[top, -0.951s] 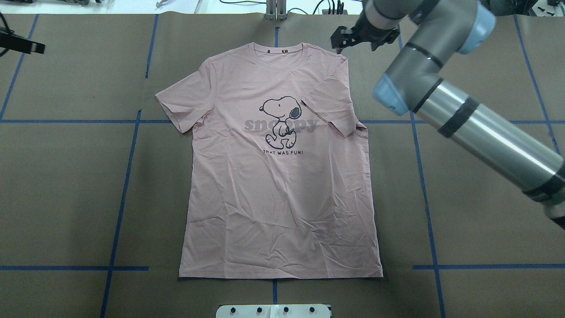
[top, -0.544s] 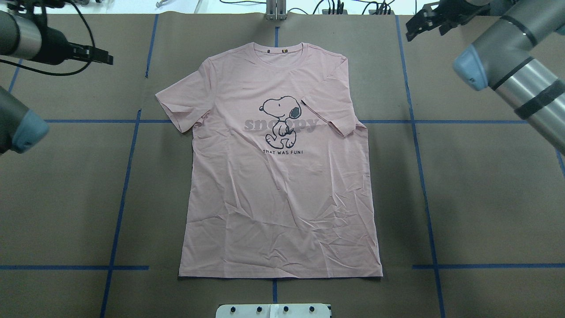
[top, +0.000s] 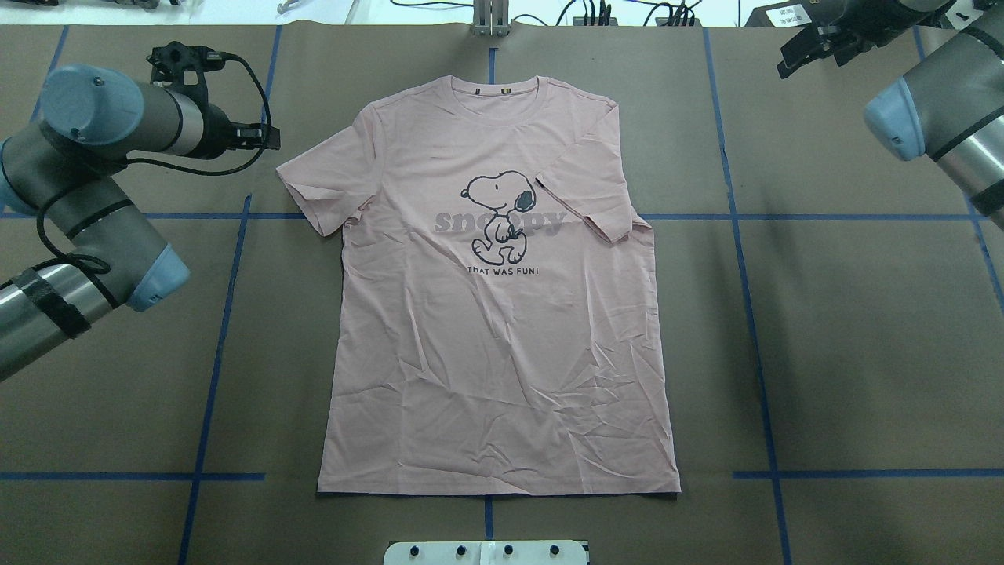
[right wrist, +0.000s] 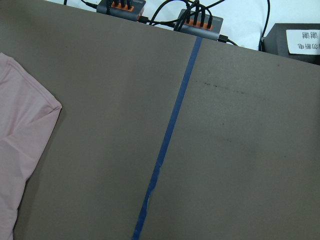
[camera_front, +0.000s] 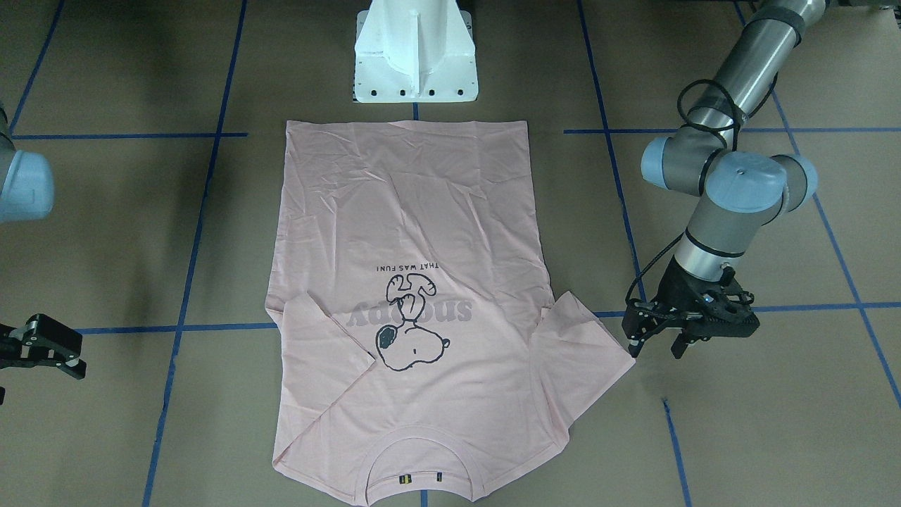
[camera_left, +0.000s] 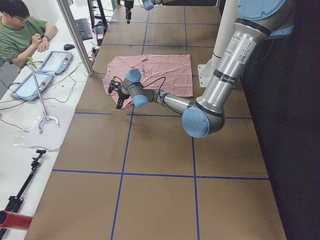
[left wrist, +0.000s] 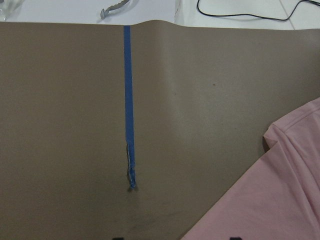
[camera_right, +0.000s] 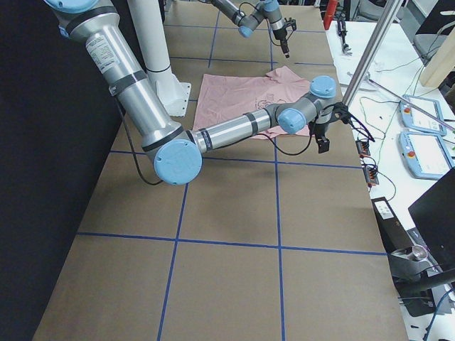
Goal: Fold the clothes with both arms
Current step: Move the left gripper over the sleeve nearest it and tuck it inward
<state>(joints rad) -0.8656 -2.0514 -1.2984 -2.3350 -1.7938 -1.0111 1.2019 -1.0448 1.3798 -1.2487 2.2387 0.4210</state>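
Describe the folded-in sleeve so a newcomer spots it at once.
Find the pale pink T-shirt lying flat mid-table. At its collar end, on the robot's right, the folded sleeve lies turned in over the chest beside the cartoon dog. The other sleeve spreads outward.

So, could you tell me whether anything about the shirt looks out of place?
Only one thing: the shirt lies flat, but its sleeve on the robot's right is folded in over the chest, while the other sleeve is spread out.
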